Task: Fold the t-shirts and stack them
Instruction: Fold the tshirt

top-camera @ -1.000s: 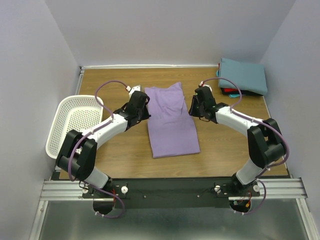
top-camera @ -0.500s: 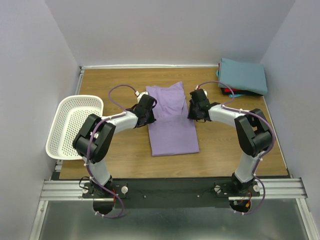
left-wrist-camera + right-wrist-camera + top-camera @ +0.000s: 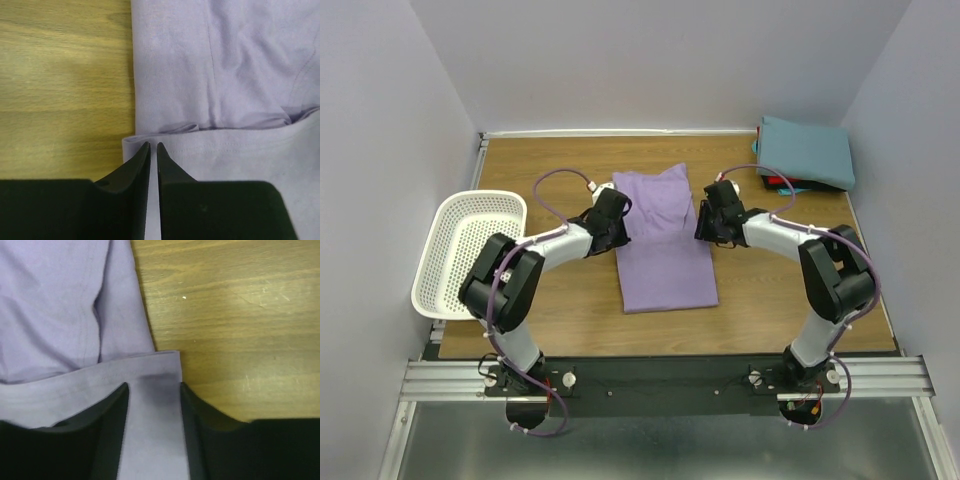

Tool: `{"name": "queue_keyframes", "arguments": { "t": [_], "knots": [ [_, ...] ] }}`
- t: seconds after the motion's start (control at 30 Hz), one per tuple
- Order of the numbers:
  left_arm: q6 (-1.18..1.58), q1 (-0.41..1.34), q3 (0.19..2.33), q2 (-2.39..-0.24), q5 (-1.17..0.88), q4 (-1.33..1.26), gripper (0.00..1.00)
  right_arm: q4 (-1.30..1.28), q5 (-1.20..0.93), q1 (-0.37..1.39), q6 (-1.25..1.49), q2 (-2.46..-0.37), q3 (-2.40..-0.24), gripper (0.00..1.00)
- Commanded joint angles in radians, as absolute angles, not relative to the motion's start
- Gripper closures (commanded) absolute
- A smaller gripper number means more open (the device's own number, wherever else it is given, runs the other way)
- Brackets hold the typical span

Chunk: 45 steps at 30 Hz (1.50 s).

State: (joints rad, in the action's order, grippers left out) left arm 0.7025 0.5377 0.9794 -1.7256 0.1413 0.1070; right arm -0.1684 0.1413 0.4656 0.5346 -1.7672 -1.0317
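Lavender t-shirt [image 3: 665,240] laid flat mid-worktop [image 3: 760,290], left pincer [image 3: 153,146] nearly shut just above its left edge, right pincer [image 3: 152,387] held wide astride its right edge, teal t-shirt [image 3: 807,150] folded upper right.

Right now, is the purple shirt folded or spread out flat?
Partly folded: the purple shirt lies as a long narrow strip, one layer overlapping another in both wrist views.

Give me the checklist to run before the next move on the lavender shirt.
1. Left gripper pinching the lavender t-shirt at its left edge: not ok, cloth lies flat beneath its fingertips.
2. Right gripper closed on the right edge: not ok, open, cloth between its fingers.
3. Grippers level across the shirt: ok.
4. Teal folded shirt in the far right corner clear of both arms: ok.
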Motion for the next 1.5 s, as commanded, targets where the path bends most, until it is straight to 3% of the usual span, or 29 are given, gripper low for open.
{"name": "queue_keyframes", "arguments": {
  "t": [0.0, 0.1, 0.4, 0.5, 0.6, 0.97, 1.47],
  "knots": [
    [0.674, 0.523, 1.000, -1.616, 0.170, 0.167, 0.80, -0.210, 0.184, 0.466, 0.545, -1.655, -1.023, 0.45],
    [0.663, 0.523, 0.997, -1.550, 0.161, 0.190, 0.75, -0.244, 0.187, 0.465, 0.551, -1.553, -1.012, 0.39],
    [0.781, 0.593, 0.740, -1.281, 0.051, 0.241, 0.73, -0.313, -0.061, 0.468, 0.640, -1.313, -0.792, 0.41],
    [0.851, 0.667, 0.658, -1.220, 0.032, 0.255, 0.63, -0.313, -0.118, 0.477, 0.679, -1.232, -0.686, 0.42],
    [0.911, 0.742, 0.605, -1.181, 0.008, 0.258, 0.62, -0.321, -0.178, 0.480, 0.715, -1.166, -0.577, 0.43],
    [0.976, 0.825, 0.477, -1.169, -0.089, 0.213, 0.61, -0.342, -0.252, 0.482, 0.759, -1.107, -0.423, 0.46],
    [0.976, 0.828, 0.445, -1.174, -0.115, 0.115, 0.60, -0.314, -0.207, 0.482, 0.784, -1.147, -0.428, 0.49]
  ]
}}
